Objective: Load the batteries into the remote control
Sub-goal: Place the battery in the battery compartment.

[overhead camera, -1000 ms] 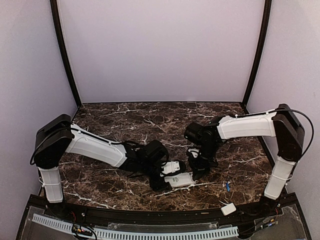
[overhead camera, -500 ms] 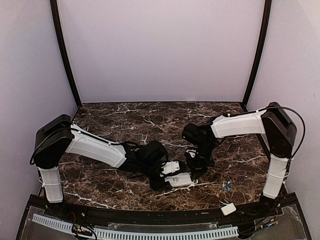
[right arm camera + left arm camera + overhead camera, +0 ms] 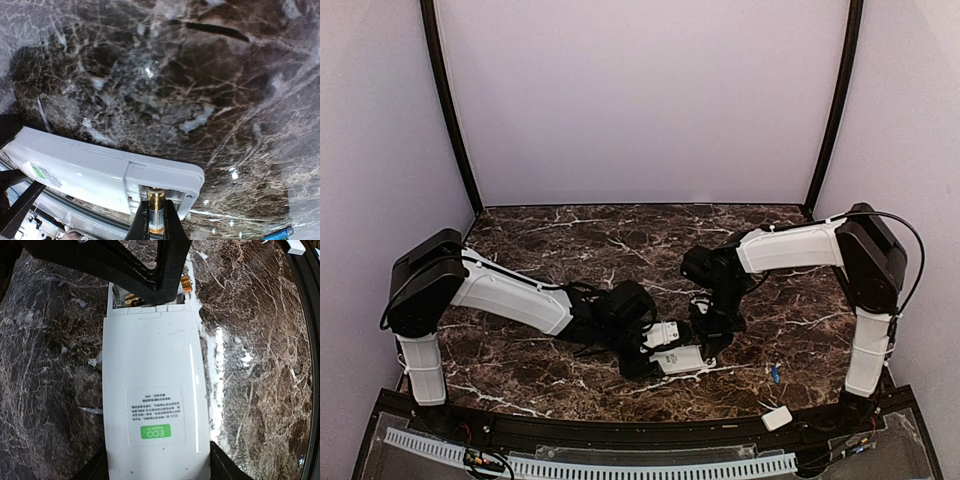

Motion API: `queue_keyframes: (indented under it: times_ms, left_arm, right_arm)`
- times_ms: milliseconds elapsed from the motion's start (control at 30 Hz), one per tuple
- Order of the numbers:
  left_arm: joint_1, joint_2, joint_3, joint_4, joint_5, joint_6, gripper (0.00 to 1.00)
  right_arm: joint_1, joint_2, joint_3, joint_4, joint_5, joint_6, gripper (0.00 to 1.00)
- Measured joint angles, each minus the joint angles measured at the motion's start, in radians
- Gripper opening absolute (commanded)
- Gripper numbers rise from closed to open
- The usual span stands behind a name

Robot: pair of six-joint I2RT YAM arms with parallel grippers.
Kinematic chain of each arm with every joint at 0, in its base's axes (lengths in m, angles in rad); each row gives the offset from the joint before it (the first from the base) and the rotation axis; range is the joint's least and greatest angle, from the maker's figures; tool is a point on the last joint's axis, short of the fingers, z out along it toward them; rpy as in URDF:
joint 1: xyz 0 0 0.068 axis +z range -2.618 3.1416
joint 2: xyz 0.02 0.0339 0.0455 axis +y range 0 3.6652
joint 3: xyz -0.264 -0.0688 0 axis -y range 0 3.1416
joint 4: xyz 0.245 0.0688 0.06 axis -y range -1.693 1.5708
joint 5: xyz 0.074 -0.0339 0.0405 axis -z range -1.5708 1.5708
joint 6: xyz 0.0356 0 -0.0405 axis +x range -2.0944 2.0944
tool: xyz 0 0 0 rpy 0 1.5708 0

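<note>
In the left wrist view the white oblong plastic remote control, lying back up, runs off the lower edge. Its open battery bay sits mostly behind the black fingers of the right gripper, and the left gripper shows only as two dark corners beside the remote, too little to tell whether they press it. In the right wrist view the cylindrical battery pinched there shows its brass-coloured end and part of its silvery body, and a blue cylindrical cell at the corner is clipped by the edge.
</note>
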Motion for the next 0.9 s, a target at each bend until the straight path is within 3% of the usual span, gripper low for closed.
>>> queue_keyframes:
  times_ms: [333,700,900]
  left_arm:
    - [0.001,0.004,0.007,-0.01,0.002,0.001,0.53]
    - [0.001,0.005,0.009,-0.009,0.005,0.003,0.54]
    - [0.001,0.007,0.01,-0.008,0.006,0.005,0.54]
  right_arm:
    - [0.0,0.01,0.002,0.01,0.018,0.021,0.18]
    - [-0.001,-0.01,0.017,0.014,0.025,0.008,0.28]
    - [-0.003,-0.012,0.018,0.047,0.028,-0.005,0.28]
